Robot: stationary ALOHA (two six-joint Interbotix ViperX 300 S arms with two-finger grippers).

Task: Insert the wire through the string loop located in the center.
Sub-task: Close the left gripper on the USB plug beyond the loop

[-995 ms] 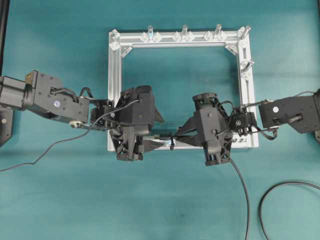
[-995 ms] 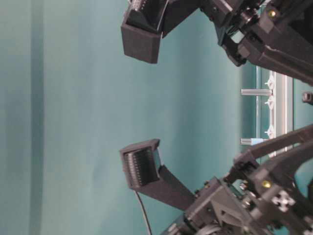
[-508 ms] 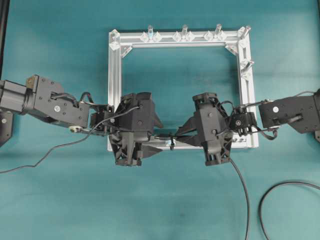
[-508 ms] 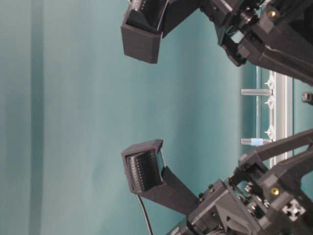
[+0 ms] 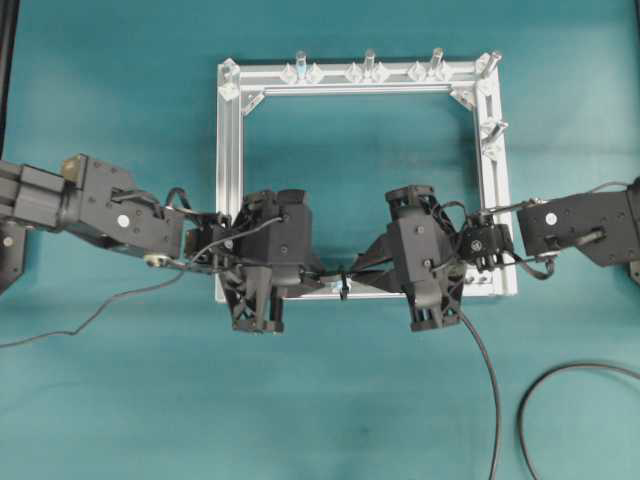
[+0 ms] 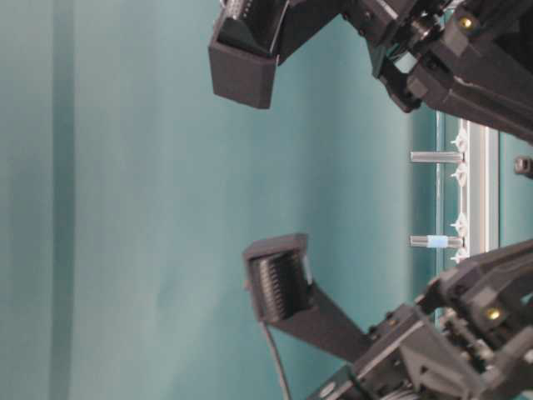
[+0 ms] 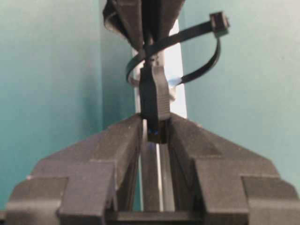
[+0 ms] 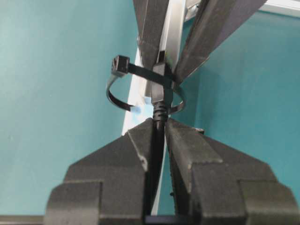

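The string loop [image 5: 343, 285] is a small black tie standing on the near rail of the aluminium frame [image 5: 231, 180]. The wire [image 5: 488, 390] runs from the floor up into my right gripper [image 8: 160, 123], which is shut on the cable just behind the plug. The plug [image 8: 162, 91] passes through the string loop [image 8: 118, 89]. On the far side my left gripper [image 7: 155, 127] is shut on the plug's tip [image 7: 156, 101], with the string loop [image 7: 208, 56] just beyond it. Overhead, the left gripper [image 5: 318, 285] and right gripper [image 5: 362, 277] face each other across the loop.
Upright silver posts [image 5: 369, 63] stand on the frame's far rail, and more on its right rail [image 5: 494, 130]. Slack wire curls on the teal mat at the lower right [image 5: 560, 385]. A thin grey cable [image 5: 100, 305] trails from the left arm.
The left gripper has slid a little toward the loop and its jaws have come together on the plug's tip. The right gripper has held still, shut on the wire.
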